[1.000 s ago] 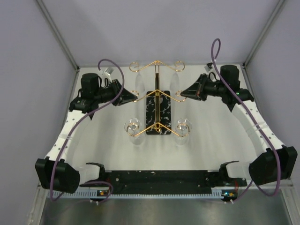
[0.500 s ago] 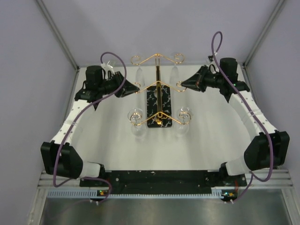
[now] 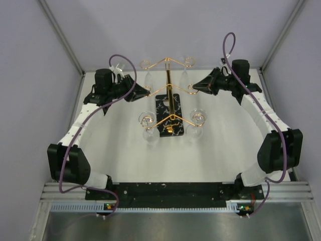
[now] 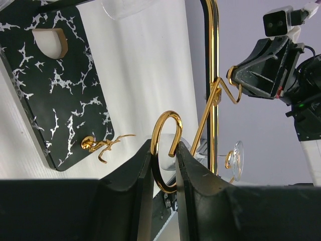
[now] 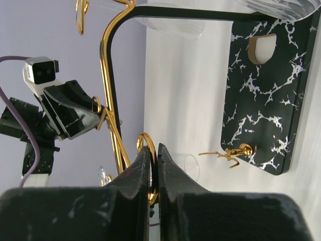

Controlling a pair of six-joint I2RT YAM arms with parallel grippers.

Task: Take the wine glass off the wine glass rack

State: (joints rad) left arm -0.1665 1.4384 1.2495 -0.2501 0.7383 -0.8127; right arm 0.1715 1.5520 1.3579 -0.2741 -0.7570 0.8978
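Observation:
The wine glass rack (image 3: 168, 90) is gold wire on a black white-veined base (image 3: 165, 114) at the table's middle back. Wine glasses hang upside down from its arms: two near ones (image 3: 148, 126) (image 3: 196, 122) and two far ones (image 3: 149, 78). My left gripper (image 3: 145, 92) is shut on the scroll end of the left middle arm (image 4: 165, 131). My right gripper (image 3: 193, 88) is shut on the scroll end of the right middle arm (image 5: 148, 145). The left wrist view shows the base (image 4: 60, 85) and a glass foot (image 4: 235, 159). The right wrist view shows the base (image 5: 268, 95) and a glass bowl (image 5: 188, 166).
Grey walls close the table (image 3: 125, 160) at the back and on both sides. Both arms reach out to the far half of the table, with purple cables looping above them. A black rail (image 3: 170, 190) runs along the near edge.
Both arms have stretched farther toward the back wall, each still clamped on its scroll. The rack with its glasses has shifted back with them.

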